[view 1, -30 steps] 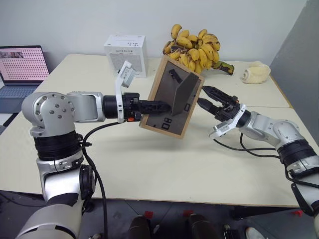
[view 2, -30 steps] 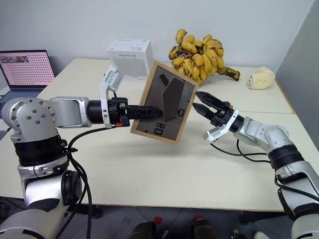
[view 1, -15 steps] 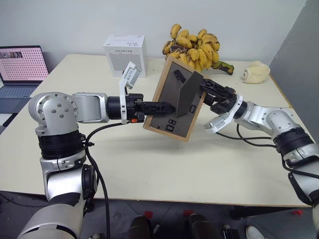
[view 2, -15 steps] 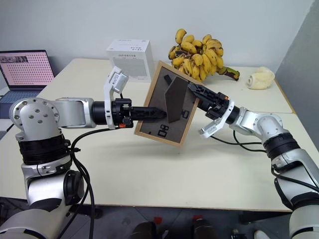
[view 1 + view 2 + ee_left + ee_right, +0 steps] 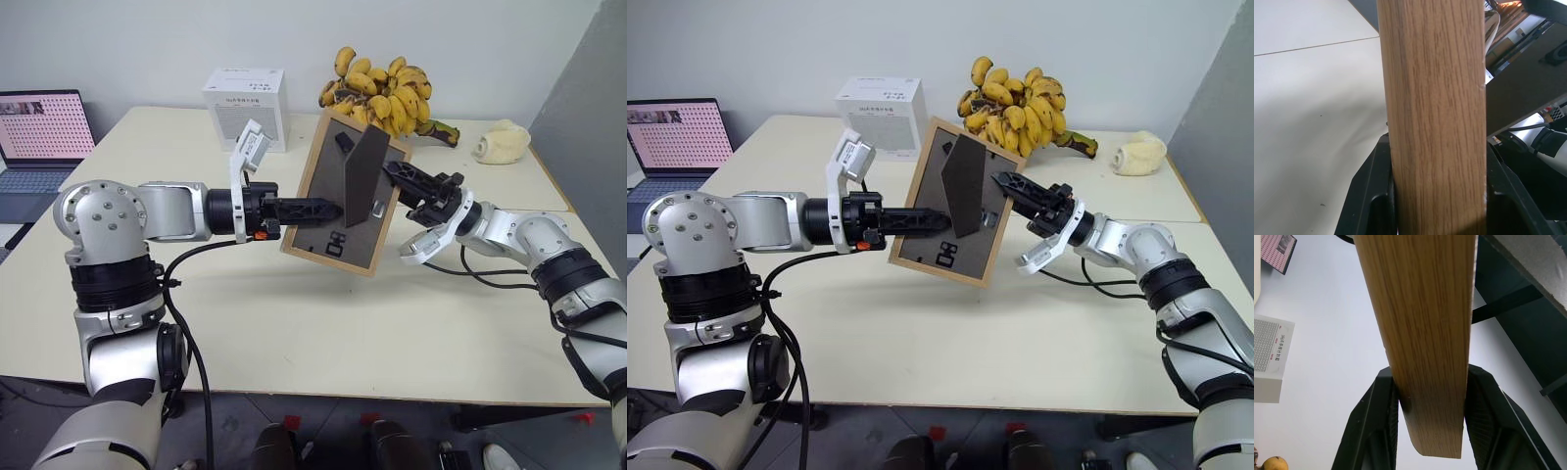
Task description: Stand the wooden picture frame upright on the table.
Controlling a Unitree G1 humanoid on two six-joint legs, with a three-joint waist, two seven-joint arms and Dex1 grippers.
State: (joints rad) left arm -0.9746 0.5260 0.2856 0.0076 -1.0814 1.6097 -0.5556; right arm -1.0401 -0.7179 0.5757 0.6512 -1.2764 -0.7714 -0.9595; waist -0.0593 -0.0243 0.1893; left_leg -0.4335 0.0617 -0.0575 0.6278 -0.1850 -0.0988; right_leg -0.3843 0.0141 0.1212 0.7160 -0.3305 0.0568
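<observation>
Two tools grip the wooden picture frame [image 5: 341,192], which hangs clear of the surface [image 5: 294,323], above its middle, tilted with its dark back and opened stand flap [image 5: 364,176] facing the camera. Left tool [image 5: 328,208] is clenched on the frame's left edge; the wrist view shows the wood pinched between both fingers. Right tool [image 5: 1002,184] is clamped on the right edge, wood likewise between its fingers. Judgement: the frame is secured at both sides and ready for lowering. Recommended practice: keep the flap spread, bring the bottom edge and flap foot down together onto bare surface, short of the bananas [image 5: 384,93] and white box [image 5: 246,105] along the far edge, and release one tool at a time.
</observation>
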